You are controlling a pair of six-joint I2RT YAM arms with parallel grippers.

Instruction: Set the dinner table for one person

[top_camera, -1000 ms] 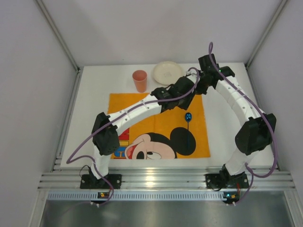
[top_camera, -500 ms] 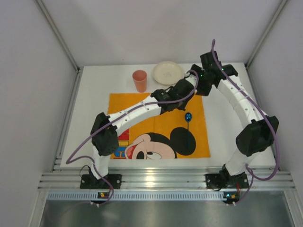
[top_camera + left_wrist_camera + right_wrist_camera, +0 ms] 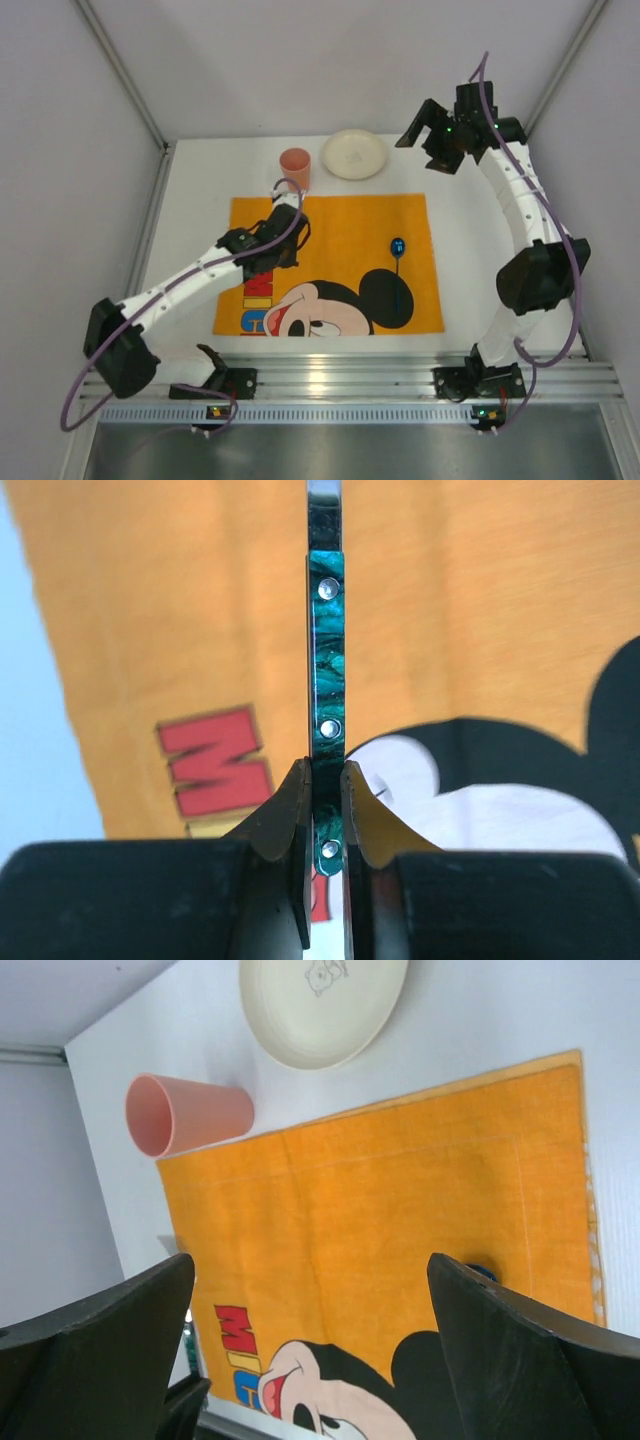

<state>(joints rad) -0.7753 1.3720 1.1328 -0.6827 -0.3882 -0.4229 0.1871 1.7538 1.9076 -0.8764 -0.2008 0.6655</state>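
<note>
1. The bench is the big white top that fills the whole work area. Both arms are bolted at its 6 o'clock edge, and everything else sits on it.
2. An orange cartoon-mouse mat lies flat in the middle of the bench. Clock directions below use the mat's centre in the overhead view.
3. The left hand is clamped tight on a teal-handled utensil. The fingers pinch the marbled handle near its low end. Three silver rivets show, and a bit of bare metal runs off the top of the wrist view. Whether it's a knife or a fork can't be told from here.
4. From overhead, that hand sits over the mat at about 10 o'clock, near the far left corner. The pictures don't show whether the utensil touches the cloth.
5. The right hand is spread wide open and holds nothing. It's raised up out at about 1 o'clock, past the mat's far right corner.
6. A pink cup stands upright on the bare bench at 11 o'clock, just beyond the mat's far edge.
7. A cream plate is on the bare bench at 12 o'clock, near the cup but not touching it. There's a small drawing in the plate.
8. A blue spoon lies on the mat at about 3 o'clock. Its bowl points to 12, and the dark handle runs back over the mouse's ear.
</note>
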